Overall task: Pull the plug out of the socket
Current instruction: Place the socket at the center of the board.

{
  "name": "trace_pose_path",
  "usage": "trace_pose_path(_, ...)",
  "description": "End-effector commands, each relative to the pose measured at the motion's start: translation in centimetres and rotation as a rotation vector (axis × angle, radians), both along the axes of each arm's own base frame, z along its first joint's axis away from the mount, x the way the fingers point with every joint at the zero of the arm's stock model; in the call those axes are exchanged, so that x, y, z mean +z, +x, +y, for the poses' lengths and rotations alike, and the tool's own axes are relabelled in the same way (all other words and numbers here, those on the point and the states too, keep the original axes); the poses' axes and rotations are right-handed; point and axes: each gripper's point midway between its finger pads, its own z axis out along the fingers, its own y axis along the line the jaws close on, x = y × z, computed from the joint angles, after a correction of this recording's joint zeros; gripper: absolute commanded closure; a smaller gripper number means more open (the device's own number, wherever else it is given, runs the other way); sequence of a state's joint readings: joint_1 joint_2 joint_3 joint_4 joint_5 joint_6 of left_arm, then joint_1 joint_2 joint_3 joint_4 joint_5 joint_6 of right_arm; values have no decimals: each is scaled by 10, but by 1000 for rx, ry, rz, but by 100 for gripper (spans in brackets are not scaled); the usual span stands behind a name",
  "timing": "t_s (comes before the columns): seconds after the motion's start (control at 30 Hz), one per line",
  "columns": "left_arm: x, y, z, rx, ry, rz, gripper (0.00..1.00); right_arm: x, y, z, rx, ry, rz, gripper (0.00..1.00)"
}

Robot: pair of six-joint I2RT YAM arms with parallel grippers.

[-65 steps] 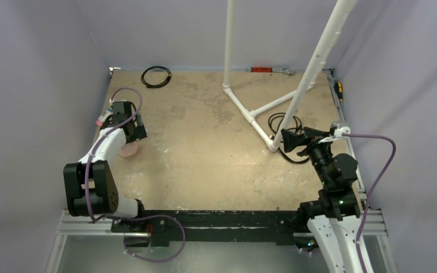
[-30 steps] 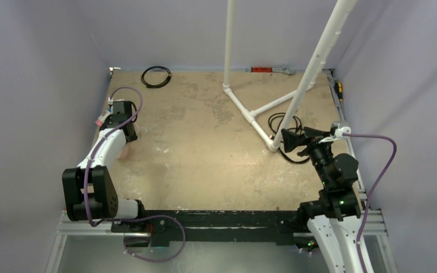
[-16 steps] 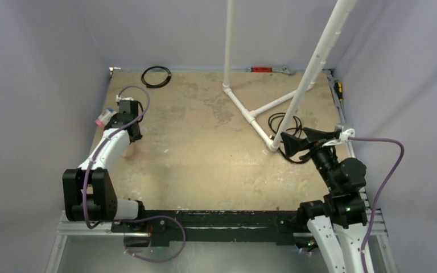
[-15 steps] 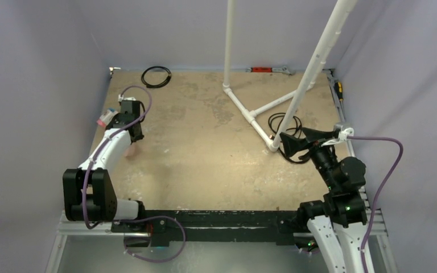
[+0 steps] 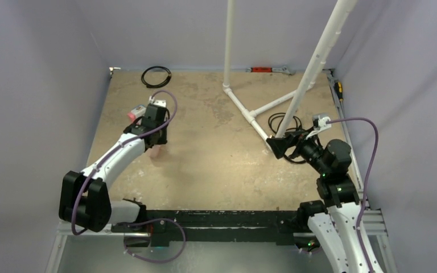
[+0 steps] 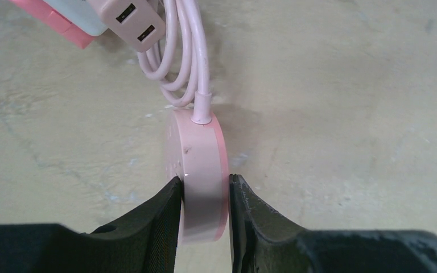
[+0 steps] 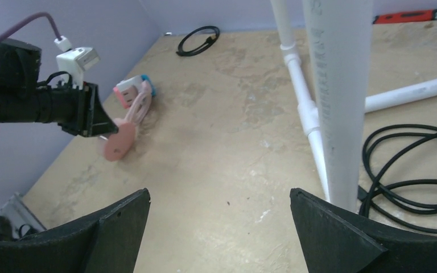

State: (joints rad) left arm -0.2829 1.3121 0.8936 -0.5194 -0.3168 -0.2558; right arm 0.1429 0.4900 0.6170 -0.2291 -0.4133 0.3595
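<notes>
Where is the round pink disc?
Left wrist view: the disc is squeezed edge-on in the left pincer, over the table's left half, near the socket.

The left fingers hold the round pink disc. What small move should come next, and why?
Probably bring the right gripper across toward the plug and the socket. The left gripper is shut on the round pink disc, not the plug; plug and socket lie untouched beyond it, up the pink cable. The right fingers stand open beside the white pipe.

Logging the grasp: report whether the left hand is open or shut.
Shut: the left hand clamps the round pink disc on edge, one finger against each flat face.
</notes>
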Motion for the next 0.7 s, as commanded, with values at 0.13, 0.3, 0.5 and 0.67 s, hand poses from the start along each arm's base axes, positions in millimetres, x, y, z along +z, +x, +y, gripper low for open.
trace_pose_path(0.13, -3, -23, -88, -91, -203, -19, 100, 8, -4, 19, 112, 57, -32, 5)
trace_pose_path(0.3, -7, -35, -145, -145, -231, -36, 100, -3, -2, 17, 103, 45, -5, 4)
trace_pose_path(0.5, -15, -62, -220, -248, -264, -56, 100, -9, -2, 16, 98, 43, -2, 4)
trace_pose_path(0.67, -20, -84, -270, -334, -288, -52, 100, -5, -3, 16, 95, 44, -8, 3)
